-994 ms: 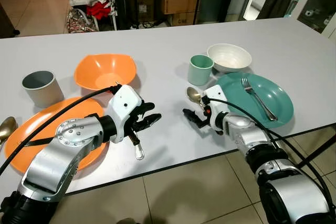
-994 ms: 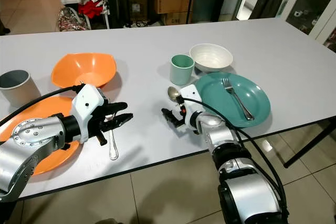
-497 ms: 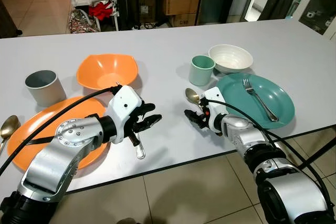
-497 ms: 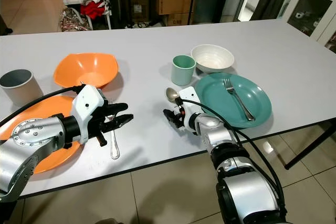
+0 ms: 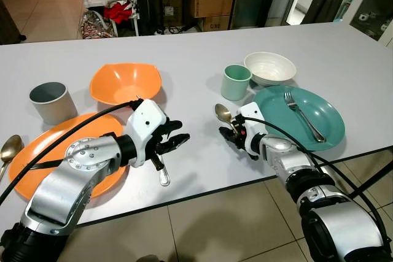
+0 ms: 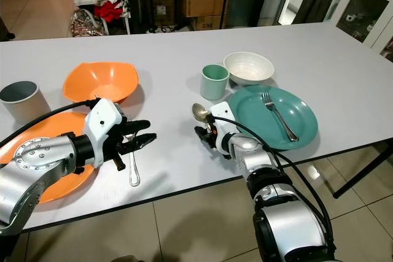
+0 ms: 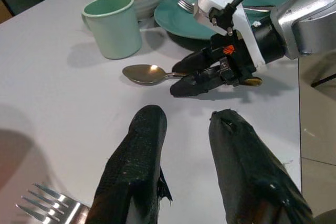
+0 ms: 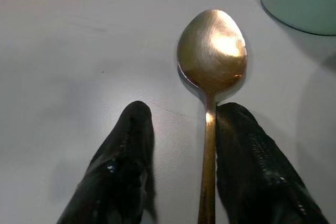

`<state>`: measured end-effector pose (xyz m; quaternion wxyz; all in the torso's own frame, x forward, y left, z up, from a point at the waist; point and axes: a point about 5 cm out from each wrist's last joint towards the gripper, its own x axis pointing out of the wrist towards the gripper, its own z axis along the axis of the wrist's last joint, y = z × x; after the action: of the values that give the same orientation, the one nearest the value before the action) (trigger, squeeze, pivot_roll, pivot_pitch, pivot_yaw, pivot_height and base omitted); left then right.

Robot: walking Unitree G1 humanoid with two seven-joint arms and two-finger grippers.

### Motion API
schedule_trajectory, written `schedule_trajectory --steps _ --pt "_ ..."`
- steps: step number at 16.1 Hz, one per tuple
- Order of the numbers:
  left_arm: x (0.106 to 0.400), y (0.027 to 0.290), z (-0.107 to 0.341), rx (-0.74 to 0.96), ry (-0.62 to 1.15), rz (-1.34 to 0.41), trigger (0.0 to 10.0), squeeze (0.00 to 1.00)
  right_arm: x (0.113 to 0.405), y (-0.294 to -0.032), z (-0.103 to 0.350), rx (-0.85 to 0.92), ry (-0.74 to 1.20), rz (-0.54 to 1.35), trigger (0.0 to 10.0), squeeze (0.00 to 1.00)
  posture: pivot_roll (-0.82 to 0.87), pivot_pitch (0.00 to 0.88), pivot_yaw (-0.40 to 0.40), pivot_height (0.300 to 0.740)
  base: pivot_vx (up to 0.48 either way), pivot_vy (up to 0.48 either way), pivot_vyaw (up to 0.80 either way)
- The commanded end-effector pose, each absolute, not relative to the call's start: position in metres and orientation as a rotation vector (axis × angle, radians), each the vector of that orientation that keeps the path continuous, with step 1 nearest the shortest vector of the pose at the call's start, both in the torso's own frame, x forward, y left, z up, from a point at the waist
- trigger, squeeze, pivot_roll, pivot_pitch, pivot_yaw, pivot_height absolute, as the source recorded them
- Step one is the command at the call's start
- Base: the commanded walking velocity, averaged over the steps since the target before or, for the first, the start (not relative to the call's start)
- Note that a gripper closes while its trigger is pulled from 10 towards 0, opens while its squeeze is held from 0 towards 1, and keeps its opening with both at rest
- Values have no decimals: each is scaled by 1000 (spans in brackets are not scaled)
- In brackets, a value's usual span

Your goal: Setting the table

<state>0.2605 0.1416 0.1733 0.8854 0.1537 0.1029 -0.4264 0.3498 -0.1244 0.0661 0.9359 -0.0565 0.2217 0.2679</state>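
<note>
Beside the teal plate [image 5: 328,128], the right tool [image 5: 228,135] straddles a gold spoon [image 8: 211,56], fingers narrowly parted.

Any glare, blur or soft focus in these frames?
Right wrist view: bright glare on the gold spoon bowl; the near fingers look soft. Left wrist view: its own fingers are blurred, the right end effector sharp. Eye views: evenly lit, no motion blur.

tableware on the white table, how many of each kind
plates: 2, orange plate, teal plate
bowls: 2, orange bowl, white bowl
cups: 2, grey cup, green cup
forks: 2
spoons: 2
total: 10
</note>
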Motion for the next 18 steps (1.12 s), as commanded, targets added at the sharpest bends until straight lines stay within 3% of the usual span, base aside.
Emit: schedule_trajectory --steps 1,18 --pt "261 139 174 332 214 -902 10000 0 350 -134 63 -130 490 510 0 0 58 0 -37 740 0 0 0" --pt "259 138 169 341 217 -922 10000 0 354 -131 76 -104 416 509 0 0 45 0 -42 740 0 0 0"
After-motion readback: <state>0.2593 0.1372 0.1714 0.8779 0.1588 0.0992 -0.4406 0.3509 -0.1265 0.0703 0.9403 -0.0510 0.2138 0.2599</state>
